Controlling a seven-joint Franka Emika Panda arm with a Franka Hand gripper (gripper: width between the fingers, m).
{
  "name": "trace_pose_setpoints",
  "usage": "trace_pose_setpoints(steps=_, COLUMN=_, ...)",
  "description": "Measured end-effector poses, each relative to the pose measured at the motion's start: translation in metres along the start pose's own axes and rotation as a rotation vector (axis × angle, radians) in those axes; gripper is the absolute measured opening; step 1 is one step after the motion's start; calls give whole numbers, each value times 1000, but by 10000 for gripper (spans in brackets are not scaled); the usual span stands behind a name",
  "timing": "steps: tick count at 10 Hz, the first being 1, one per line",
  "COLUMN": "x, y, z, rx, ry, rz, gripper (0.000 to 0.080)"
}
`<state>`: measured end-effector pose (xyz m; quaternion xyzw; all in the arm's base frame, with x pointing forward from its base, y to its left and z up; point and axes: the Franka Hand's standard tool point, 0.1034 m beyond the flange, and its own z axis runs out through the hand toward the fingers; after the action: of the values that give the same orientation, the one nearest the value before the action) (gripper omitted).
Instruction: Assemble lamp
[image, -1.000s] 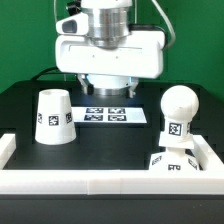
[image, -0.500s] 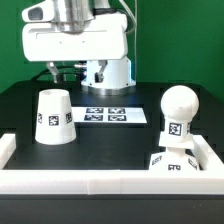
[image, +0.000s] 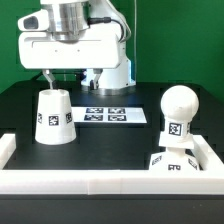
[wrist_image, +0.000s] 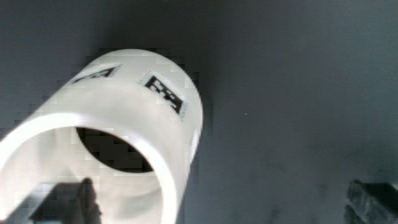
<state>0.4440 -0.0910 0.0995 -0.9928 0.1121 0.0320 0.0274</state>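
Above the shade: the gripper (image: 58, 80) hangs just over the narrow top of the white cone-shaped shade (image: 53, 117), toward the exterior view's left side of the black table (image: 110, 140).
Fingers: spread apart and holding nothing; in the wrist view one dark fingertip (wrist_image: 68, 200) shows at the rim of the shade (wrist_image: 111, 130) and the other at the far corner, so the shade's open top sits under one pad, not between them.
Key relation: the shade lies below one of the fingers, a little off centre.
Long axis: the shade stands upright, small end up, its axis in line with the gripper's approach.
Arm pose: the wrist points straight down, the wide white hand (image: 72, 48) level above the shade.
Next move, as I judge it: a small sideways correction, then a straight descent so the pads straddle the wall or the top.
Other parts: the ball-shaped bulb (image: 179, 112) stands on the blocky base (image: 176, 164) at the exterior view's right, against the white border rail (image: 110, 184), well apart from the shade.
Marker board: the marker board (image: 112, 115) lies flat between the shade and the bulb.
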Motion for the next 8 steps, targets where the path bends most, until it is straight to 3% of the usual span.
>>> trace_pose_setpoints(steps=6, x=3, y=3, z=20, rx=-24, ry=-31, rz=-5, gripper=698)
trace_pose_setpoints(steps=8, x=3, y=3, z=20, rx=-24, ry=-31, rz=-6, gripper=445)
